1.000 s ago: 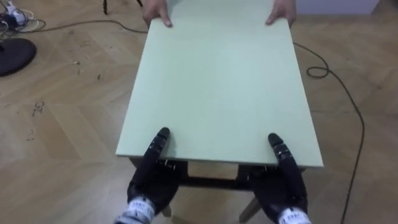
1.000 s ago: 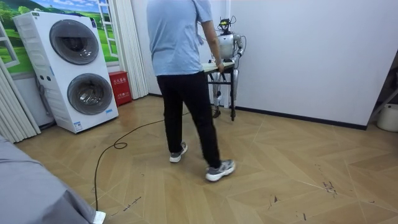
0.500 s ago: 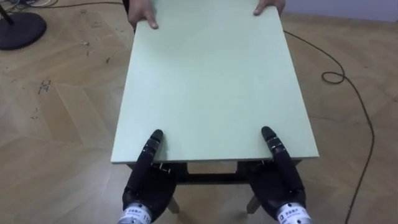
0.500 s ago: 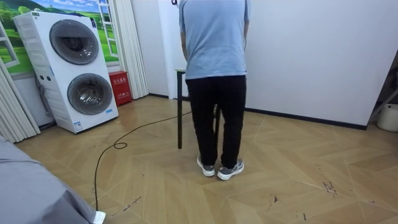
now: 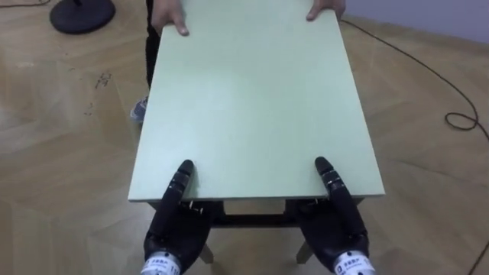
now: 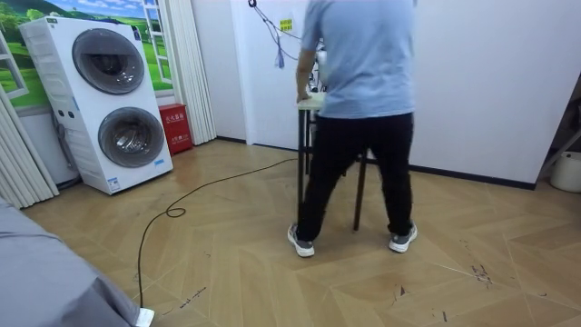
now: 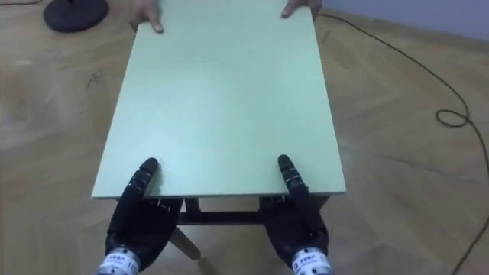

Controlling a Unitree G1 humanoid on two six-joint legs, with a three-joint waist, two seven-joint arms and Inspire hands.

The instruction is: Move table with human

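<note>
A home laundry corner: stacked washing machines, curtains, parquet floor.

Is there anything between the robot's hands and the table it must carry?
Nothing visible does. The left hand and the right hand rest on the near edge of the table, with no object between. The person's hands hold the far edge.

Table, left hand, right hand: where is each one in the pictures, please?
table (image 5: 252, 99): left eye view, bare middle of its top.
left hand (image 5: 174, 227): left eye view, back of the hand.
right hand (image 5: 340, 229): left eye view, back of the hand.
</note>
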